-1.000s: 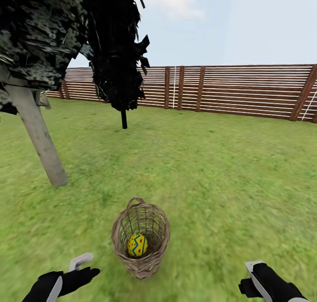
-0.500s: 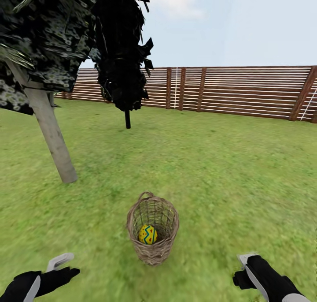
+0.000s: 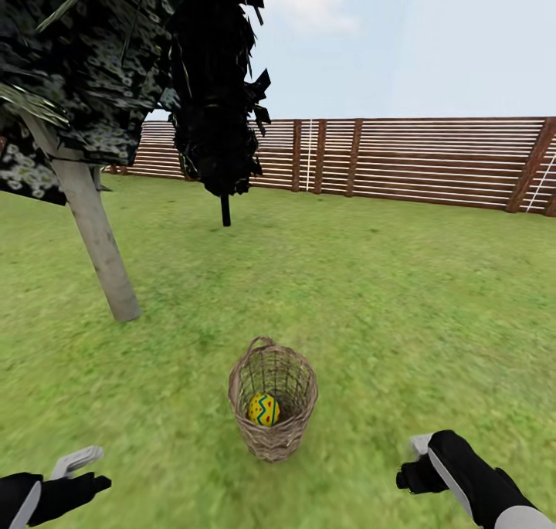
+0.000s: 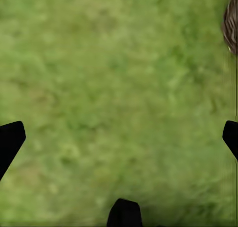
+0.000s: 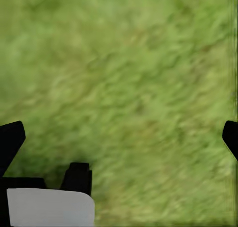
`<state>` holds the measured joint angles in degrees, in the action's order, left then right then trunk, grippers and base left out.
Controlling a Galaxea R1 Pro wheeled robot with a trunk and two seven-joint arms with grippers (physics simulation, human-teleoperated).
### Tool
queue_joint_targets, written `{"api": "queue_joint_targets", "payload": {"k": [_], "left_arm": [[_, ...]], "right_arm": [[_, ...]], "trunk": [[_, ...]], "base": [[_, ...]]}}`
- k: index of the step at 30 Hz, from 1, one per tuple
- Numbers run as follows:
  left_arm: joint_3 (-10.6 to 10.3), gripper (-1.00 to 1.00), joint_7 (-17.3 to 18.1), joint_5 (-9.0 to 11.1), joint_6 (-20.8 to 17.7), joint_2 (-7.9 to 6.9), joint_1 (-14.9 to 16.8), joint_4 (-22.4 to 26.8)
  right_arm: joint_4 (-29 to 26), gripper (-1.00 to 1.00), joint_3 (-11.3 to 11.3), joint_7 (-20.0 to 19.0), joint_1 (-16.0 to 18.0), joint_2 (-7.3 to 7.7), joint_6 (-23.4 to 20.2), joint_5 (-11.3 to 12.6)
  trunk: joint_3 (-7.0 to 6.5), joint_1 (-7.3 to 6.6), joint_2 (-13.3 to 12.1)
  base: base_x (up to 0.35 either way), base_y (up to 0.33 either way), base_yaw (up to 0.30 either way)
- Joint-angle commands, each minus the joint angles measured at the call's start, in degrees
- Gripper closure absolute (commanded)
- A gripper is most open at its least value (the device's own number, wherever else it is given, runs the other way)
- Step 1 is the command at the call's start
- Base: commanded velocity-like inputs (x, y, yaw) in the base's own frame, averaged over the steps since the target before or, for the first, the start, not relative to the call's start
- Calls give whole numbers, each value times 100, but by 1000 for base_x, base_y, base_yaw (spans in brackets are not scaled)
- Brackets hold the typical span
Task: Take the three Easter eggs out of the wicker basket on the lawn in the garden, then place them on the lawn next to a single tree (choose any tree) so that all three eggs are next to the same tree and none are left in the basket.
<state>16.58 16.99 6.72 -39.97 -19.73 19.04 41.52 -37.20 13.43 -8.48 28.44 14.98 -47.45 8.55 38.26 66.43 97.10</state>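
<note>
From the head view, the wicker basket [image 3: 272, 399] stands on the lawn [image 3: 401, 297] with one Easter egg [image 3: 263, 409] inside; a leaning pale-trunk tree [image 3: 96, 235] rises to its left before the fence [image 3: 432, 160]. The left gripper [image 3: 73, 475] and right gripper [image 3: 421, 456] hang low. In both wrist views, fingertips [image 4: 11, 140] and [image 5: 11, 140] are spread wide apart over grass, holding nothing.
</note>
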Motion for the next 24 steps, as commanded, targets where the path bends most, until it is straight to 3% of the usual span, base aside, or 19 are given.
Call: {"api": "queue_joint_targets", "payload": {"k": [1, 4, 8, 12, 16, 17, 18, 20, 21, 24], "left_arm": [[8, -100, -5, 50, -46, 15, 3, 5], [-24, -100, -3, 56, -46, 78, 3, -7], [-25, -100, -1, 49, -56, 125, 4, -12], [-31, -100, -13, 43, -50, 204, 3, -14], [-4, -100, -31, 40, 6, 237, 4, 55], [44, -100, -66, 40, 298, 198, 4, 200], [215, -100, -172, 43, 977, 148, 2, 361], [519, -100, -310, 46, 1639, 128, 3, 434], [708, -100, -361, 49, 1888, 125, 3, 457], [860, -100, -390, 72, 2028, 113, 4, 493]], "right_arm": [[0, -100, 5, 32, 4, 47, -16, 56], [160, -100, -29, 52, 4, 143, -14, 66], [251, -100, -17, 57, 4, 133, -14, 45], [728, -100, -35, 25, 4, 247, 142, 56], [681, -100, -28, 51, 4, 216, 163, 30], [563, -100, -21, 56, 4, 204, 165, 26], [445, -100, -18, 62, 4, 193, 162, 21], [277, -100, -24, 59, 4, 196, 131, 23], [137, -100, -27, 58, 4, 194, 102, 23], [-108, -100, -17, 58, 4, 181, -69, 23]], "trunk": [[-13, -23, -39], [-67, -89, -159], [-138, -177, -319], [-210, -265, -480], [-282, -353, -640], [-300, -374, -680], [-318, -396, -720], [-354, -440, -801], [-372, -462, -841], [-426, -528, -961]], "base": [[0, 0, 0], [0, 0, 0], [0, 0, 0], [0, 0, 0], [0, 0, 0], [0, 0, 0], [0, 0, 0], [0, 0, 0], [0, 0, 0], [0, 0, 0]]}}
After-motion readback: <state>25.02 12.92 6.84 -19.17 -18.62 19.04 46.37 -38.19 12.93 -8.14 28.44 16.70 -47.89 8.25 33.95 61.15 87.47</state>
